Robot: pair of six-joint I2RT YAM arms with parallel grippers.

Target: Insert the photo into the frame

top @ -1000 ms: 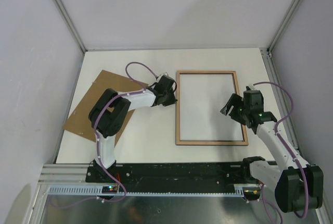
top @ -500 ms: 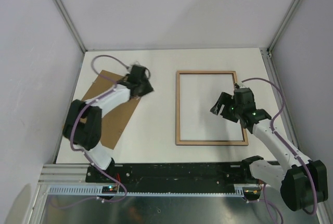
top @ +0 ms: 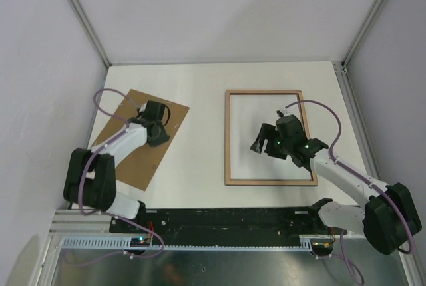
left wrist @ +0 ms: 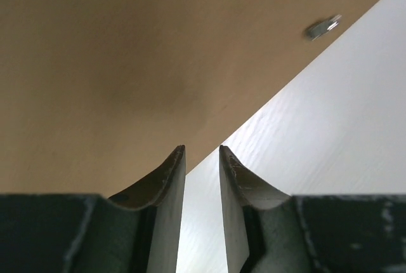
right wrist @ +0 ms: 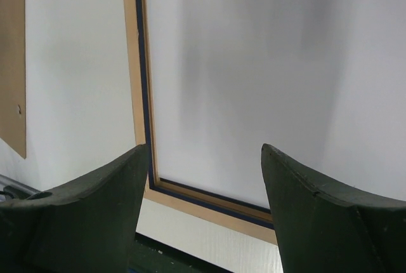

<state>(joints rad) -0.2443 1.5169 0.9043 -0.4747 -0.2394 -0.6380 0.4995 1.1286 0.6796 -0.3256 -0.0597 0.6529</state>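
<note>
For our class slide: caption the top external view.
Left gripper over the cardboard backing board; right gripper open above the wooden frame.

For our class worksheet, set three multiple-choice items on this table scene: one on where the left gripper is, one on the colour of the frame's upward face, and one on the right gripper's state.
1. The left gripper is above: A the arms' bases; B the brown backing board; C the far wall.
2. The frame shows an upward face that is: A light brown; B red; C green.
3. The right gripper is: A shut on a photo; B shut on a rail; C open, holding nothing.
Key: 1 B, the top view shows it over the board. 2 A, wooden rails face up. 3 C, jaws wide apart with nothing between.
</note>
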